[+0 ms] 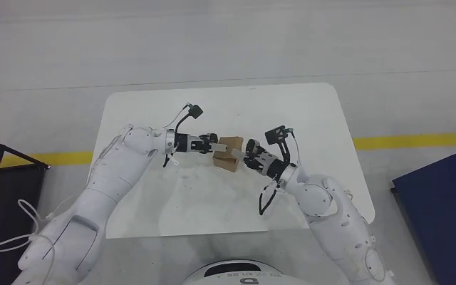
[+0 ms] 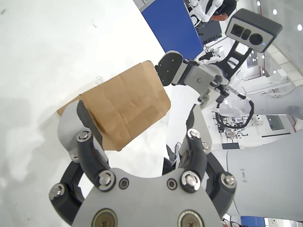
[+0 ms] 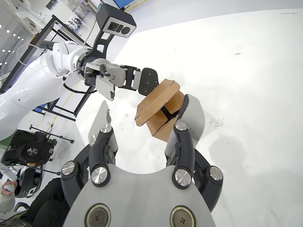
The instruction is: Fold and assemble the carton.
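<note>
Bracing carton (image 1: pixel 229 152) at table (image 1: pixel 306 114) centre, left gripper (image 2: pixel 137 116) and right gripper (image 3: pixel 146 107) spread wide, one pad (image 2: pixel 88 116) each touching. Likely light, thin, easily creased; take by flap edges.

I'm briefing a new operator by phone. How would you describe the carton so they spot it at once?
Start at the white table; near its middle two robot arms meet, left pincer and right pincer facing each other, both open. Between them is the carton: a small, partly folded box, the only brown cardboard thing on the white top.
</note>
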